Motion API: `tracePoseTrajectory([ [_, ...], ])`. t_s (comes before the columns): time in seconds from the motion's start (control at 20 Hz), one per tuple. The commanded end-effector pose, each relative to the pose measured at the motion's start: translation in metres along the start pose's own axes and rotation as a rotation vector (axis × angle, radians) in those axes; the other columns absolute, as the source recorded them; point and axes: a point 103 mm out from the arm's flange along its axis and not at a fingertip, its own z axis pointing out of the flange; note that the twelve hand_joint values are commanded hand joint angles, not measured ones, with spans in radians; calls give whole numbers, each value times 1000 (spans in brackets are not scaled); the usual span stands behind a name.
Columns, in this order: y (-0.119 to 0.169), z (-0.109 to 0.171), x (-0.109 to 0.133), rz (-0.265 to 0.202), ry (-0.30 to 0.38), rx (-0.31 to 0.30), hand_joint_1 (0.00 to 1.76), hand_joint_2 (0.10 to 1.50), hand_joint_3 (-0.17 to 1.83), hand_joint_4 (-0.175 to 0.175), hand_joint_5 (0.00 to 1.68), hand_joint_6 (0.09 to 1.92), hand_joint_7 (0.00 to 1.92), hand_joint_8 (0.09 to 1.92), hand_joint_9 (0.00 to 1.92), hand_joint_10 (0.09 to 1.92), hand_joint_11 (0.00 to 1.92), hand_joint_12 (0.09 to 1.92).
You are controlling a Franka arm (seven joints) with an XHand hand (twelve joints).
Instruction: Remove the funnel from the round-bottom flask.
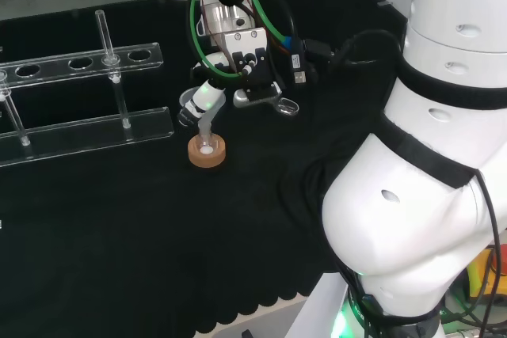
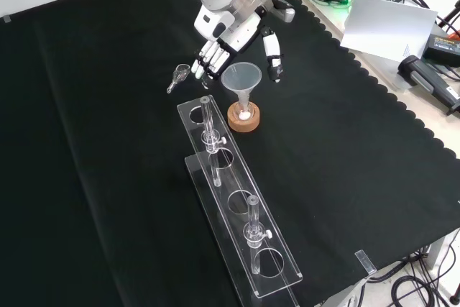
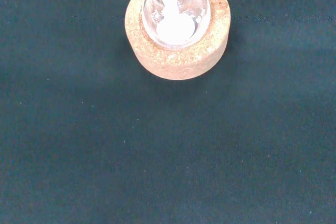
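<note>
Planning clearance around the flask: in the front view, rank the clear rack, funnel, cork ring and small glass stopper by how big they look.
1. clear rack
2. funnel and cork ring: too alike to rank
3. small glass stopper

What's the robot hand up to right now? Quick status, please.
Hand open, fingers spread just behind the funnel, not gripping. Funnel upright in flask on cork ring. Clear rack alongside, not blocking.

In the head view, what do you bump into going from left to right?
Clear rack → cork ring holding the round-bottom flask → hand → the arm's big white links.
</note>
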Motion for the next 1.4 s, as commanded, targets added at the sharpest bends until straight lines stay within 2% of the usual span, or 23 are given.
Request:
tracePoseTrajectory([
  [0.05,1,1,1,4,-9,3,557,659,10,-114,0,87,195,139,90,87,22,87],
  [0.3,0,1,-1,8,-17,2,561,661,4,-118,0,87,118,350,5,330,0,208],
  [0.95,-1,2,-2,22,-34,-12,579,666,4,-112,43,87,105,539,0,512,0,320],
  [1.4,-1,6,-3,24,-47,-15,590,668,3,-109,98,87,201,595,0,731,0,522],
])
